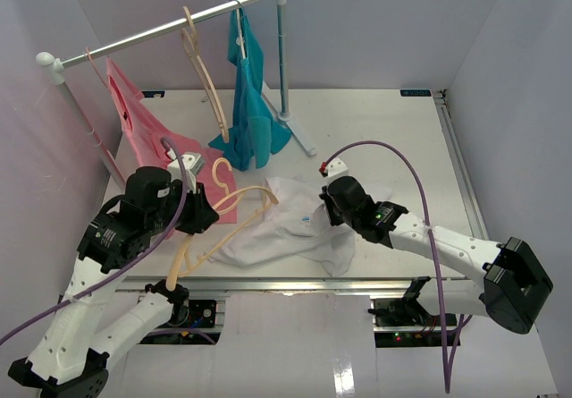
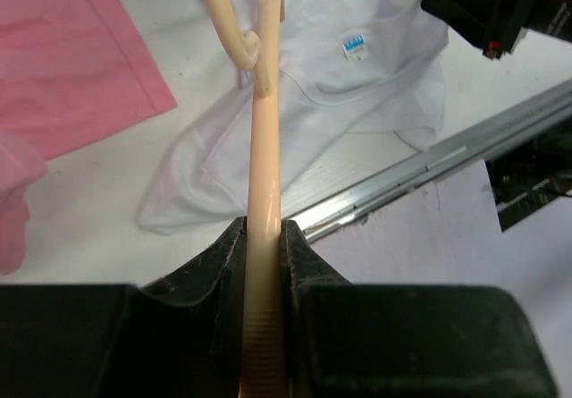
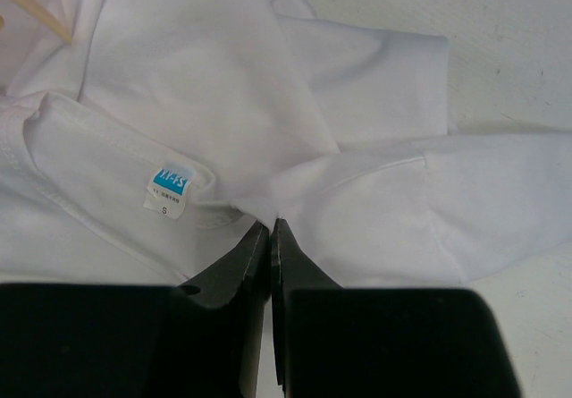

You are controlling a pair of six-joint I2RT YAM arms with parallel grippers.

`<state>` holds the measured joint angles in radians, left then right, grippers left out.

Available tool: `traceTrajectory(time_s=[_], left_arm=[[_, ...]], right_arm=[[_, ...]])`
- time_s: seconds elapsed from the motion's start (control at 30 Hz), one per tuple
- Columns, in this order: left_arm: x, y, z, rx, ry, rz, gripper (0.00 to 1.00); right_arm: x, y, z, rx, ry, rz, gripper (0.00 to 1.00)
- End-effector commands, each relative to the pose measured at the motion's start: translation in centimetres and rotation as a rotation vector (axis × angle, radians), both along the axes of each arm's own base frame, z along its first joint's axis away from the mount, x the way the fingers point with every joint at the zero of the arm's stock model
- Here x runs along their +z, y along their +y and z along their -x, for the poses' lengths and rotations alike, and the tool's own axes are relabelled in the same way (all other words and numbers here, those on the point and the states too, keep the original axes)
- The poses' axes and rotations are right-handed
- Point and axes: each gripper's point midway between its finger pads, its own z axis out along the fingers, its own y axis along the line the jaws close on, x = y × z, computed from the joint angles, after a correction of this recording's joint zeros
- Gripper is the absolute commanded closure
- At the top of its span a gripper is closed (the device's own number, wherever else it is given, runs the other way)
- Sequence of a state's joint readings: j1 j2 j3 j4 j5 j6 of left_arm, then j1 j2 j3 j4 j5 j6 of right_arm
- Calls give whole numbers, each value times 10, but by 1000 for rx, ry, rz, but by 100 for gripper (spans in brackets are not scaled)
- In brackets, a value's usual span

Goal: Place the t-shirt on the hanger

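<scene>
Nearest the left wrist lens: left gripper point(image 2: 265, 237), fingers point(image 2: 228, 264) clamped on one arm of the hanger point(image 2: 264, 139); hanger's far end reaches over the left side of the t-shirt point(image 1: 286, 228); t-shirt lies crumpled on the table point(image 1: 375, 130) at the near edge, between both arms, neck label point(image 3: 170, 186) up; right gripper point(image 3: 271, 237) has its jaws closed at a fold just beside the collar; it looks like a pinch on the cloth, but the tips hide the contact. My read of the step: opening the neck for the hanger; the next move needs the collar lifted clear and a hanger arm steered into the neck. Top view alone shows the rail point(image 1: 170, 29), second hanger point(image 1: 204, 67) and teal garment point(image 1: 250, 103); the wrist views alone show both grips.
</scene>
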<state>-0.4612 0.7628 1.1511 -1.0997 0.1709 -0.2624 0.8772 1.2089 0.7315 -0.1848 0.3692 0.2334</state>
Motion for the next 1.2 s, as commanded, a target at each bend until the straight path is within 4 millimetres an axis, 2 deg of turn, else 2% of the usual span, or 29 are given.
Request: traceTrajectory(time_s=[0.0,0.17,0.4,0.93,1.17], left_arm=[[8,-20,18,-133,-3,91,100],[23,-31,31,-225,-53,169,100],[36,-45,38,-335,-144,242,100],[26,-67,21,-420,-232,315,100],[38,-76,18,-475,-335,367,100]], right_arm=[[34,-5,-13,-69,-74,-43,92],[60,-17,-13,-113,-120,-74,92],[72,-16,-9,-115,-109,-113,92],[97,-15,0,-65,-140,-176,92],[110,-8,1,-36,-145,-207,92]])
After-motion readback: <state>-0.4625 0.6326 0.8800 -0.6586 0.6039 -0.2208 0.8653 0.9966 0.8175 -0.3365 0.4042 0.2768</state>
